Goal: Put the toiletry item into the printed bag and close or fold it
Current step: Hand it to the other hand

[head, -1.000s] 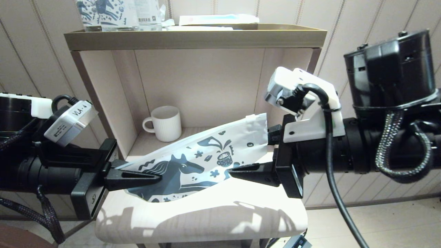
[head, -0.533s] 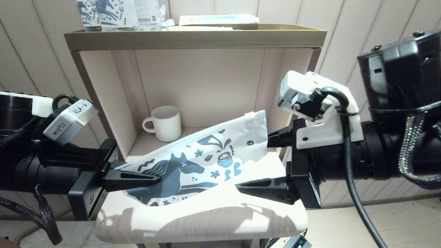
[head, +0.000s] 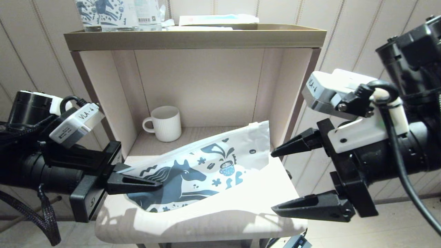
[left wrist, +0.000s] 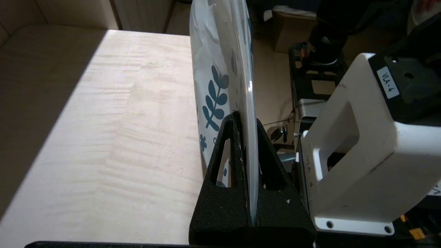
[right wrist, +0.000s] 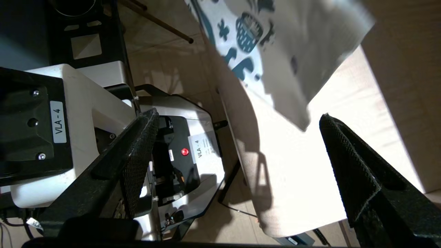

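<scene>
Printed bag (head: 206, 168) is hanging slantwise over the front of the pale wood shelf surface (head: 220, 213), low end at about 8 o'clock, high corner with its white slider tab (head: 254, 125) at about 2 o'clock; glossy flat white plastic, printed with a dark blue horse, a coffee cup and flowers, no wording on it that can be read. Toiletry item is not showing anywhere; whether it is lying inside the bag cannot be made out. Left gripper (head: 155, 182) is reaching in from 9 o'clock, its black wedge-shaped fingers clamping the bag's lower end; in the left wrist view the bag (left wrist: 224, 75) is standing edge-on, a thin sheet pinched between the two fingertips (left wrist: 220, 162), leaf print showing. Right gripper (head: 275, 181) is sitting at 3 o'clock, jaws spread wide, gripping nothing, its upper fingertip just beside the bag's high corner, apart from it; in the right wrist view the bag's corner (right wrist: 293, 51) is hanging between and beyond the textured black fingers (right wrist: 348, 165), blurred. Both wrist cameras are carrying labels reading "VLA-4" (head: 86, 113). Ribbed white mug (head: 165, 123) is standing at the back of the cubby, around 11 o'clock from the bag, handle facing left. On the shelf top, horse-printed packs (head: 103, 12) with a barcode label are being cut off by the frame edge, label text too small to read.
</scene>
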Available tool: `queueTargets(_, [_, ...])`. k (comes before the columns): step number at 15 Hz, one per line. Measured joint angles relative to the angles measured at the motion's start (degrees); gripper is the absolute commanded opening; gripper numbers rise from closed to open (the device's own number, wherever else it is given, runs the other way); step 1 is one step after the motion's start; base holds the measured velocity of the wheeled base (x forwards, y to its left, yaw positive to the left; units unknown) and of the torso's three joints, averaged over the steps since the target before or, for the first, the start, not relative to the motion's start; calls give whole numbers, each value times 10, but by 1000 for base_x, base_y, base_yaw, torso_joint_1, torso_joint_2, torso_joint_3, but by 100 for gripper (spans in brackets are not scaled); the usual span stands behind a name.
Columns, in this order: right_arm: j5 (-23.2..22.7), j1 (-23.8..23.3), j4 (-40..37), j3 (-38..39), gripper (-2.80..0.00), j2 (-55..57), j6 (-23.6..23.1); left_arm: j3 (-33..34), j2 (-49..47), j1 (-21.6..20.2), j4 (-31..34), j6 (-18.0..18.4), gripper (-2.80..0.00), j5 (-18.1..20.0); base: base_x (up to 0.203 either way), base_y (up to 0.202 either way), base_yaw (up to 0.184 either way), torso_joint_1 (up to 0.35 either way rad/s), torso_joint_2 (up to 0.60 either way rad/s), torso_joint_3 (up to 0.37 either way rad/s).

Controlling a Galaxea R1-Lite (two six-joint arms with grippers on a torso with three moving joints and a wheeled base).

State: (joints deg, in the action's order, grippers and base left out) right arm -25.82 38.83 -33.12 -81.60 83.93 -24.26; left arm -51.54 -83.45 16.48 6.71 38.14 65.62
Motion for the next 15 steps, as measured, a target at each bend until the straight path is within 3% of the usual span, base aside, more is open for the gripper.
queueTargets(4, [-21,2,-3,-27,0,30,-14,-24,-22,19,82,67,-280,5,0,0,0,0,0,0])
queueTargets(7, [-39,2,0,-25,0,49,-22,-25,-22,22,84,71,-280,25,0,0,0,0,0,0])
queueTargets(15, [-55,1,3,-14,0,62,-33,-26,-21,22,82,71,-280,26,0,0,0,0,0,0])
